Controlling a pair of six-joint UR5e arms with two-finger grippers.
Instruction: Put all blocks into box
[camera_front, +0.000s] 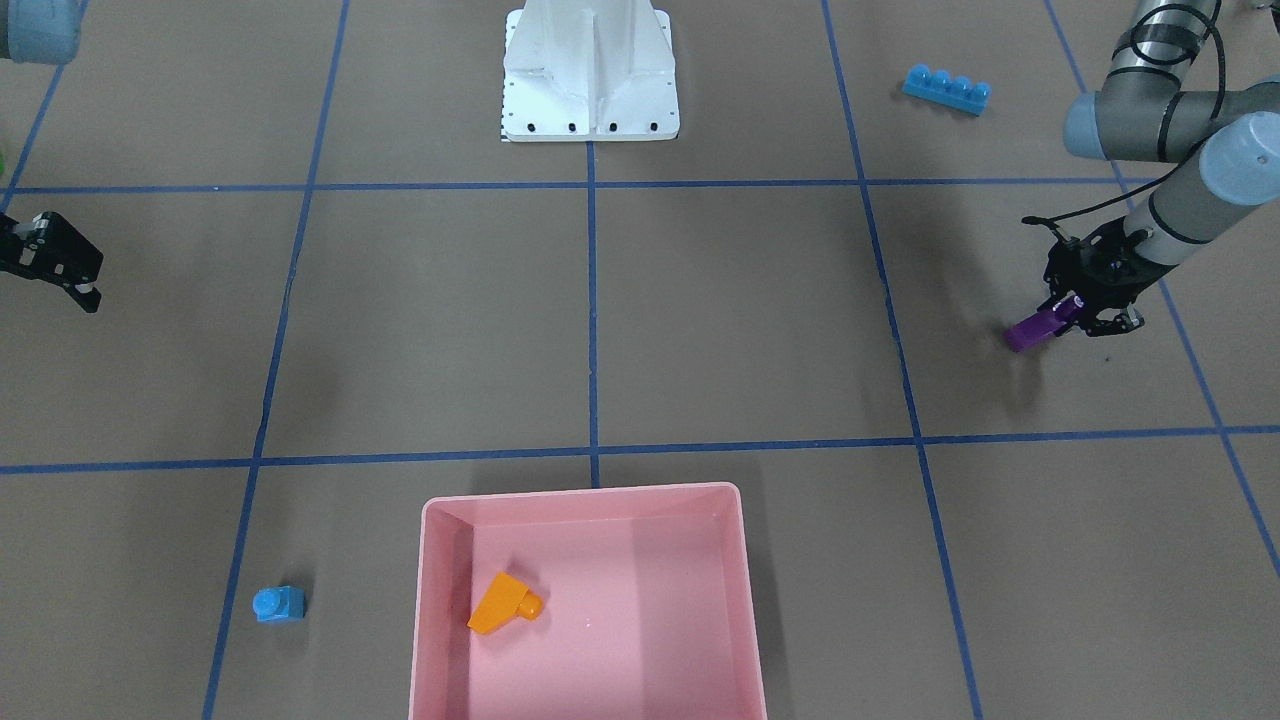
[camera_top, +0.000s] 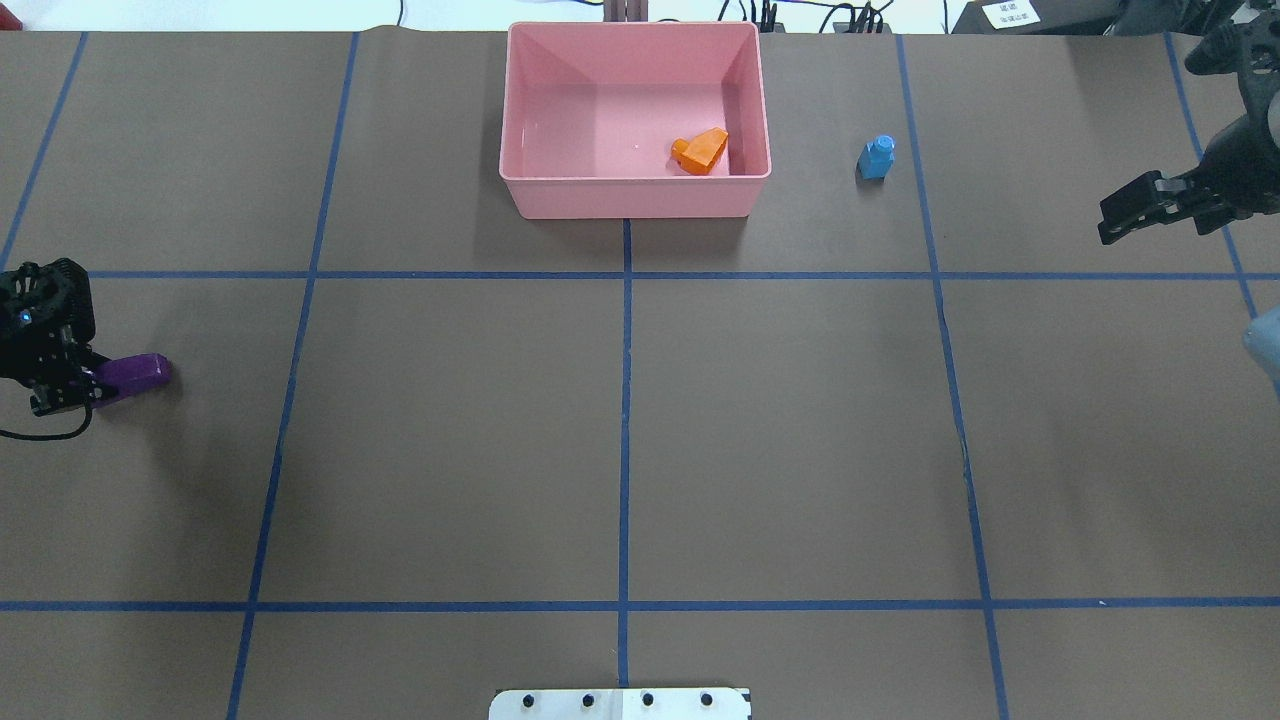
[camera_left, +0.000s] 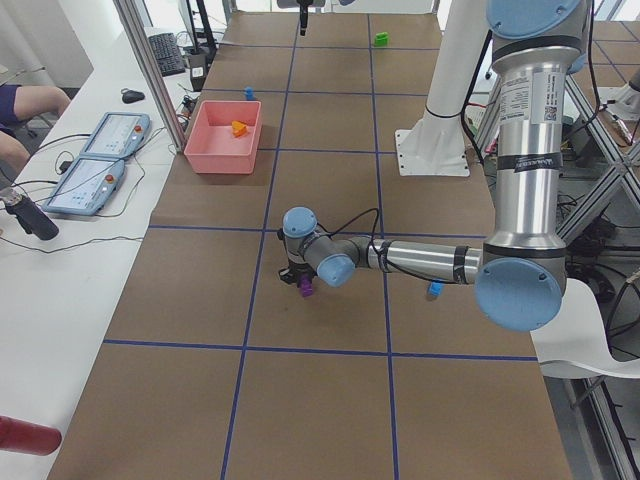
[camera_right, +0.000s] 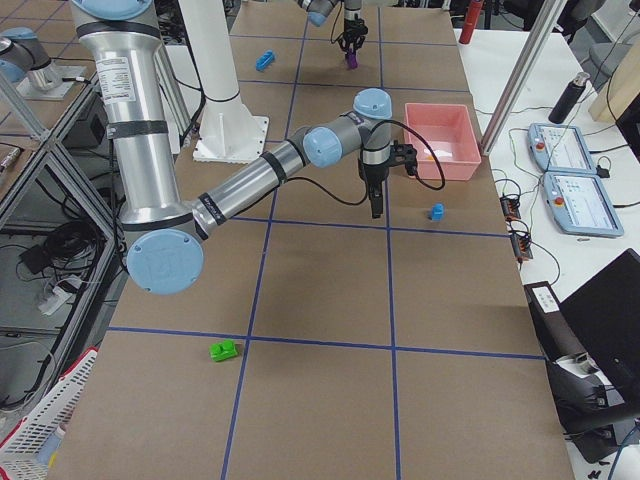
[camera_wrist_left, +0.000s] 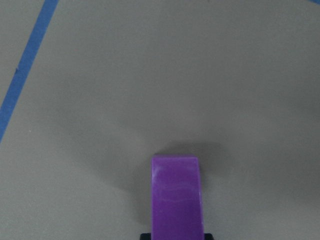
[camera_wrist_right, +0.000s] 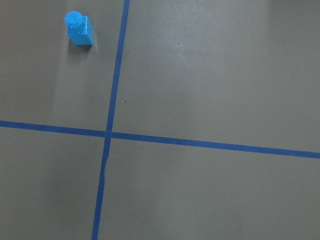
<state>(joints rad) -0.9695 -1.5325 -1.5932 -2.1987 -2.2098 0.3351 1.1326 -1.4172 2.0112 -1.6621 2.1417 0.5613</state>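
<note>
1. Where the table's left side meets the view edge, the left gripper (camera_top: 62, 388) is clamped on one end of the purple brick (camera_top: 137, 371), whose free end sticks out towards the table's middle and casts a shadow on the brown surface.
2. The right gripper (camera_top: 1118, 215) hovers over the far right of the table with its jaws apart and nothing between them.
3. The pink box (camera_top: 630, 196) sits at the far edge in the centre, with the orange sloped brick (camera_top: 700, 152) inside by its right wall.
4. The small blue brick (camera_top: 877, 158) stands upright on the table just right of the box.
5. The long blue brick (camera_front: 947, 90) lies on the left arm's side, level with the white base (camera_front: 590, 80).
6. The green brick (camera_right: 224, 350) lies well apart at the table's right end.
</note>
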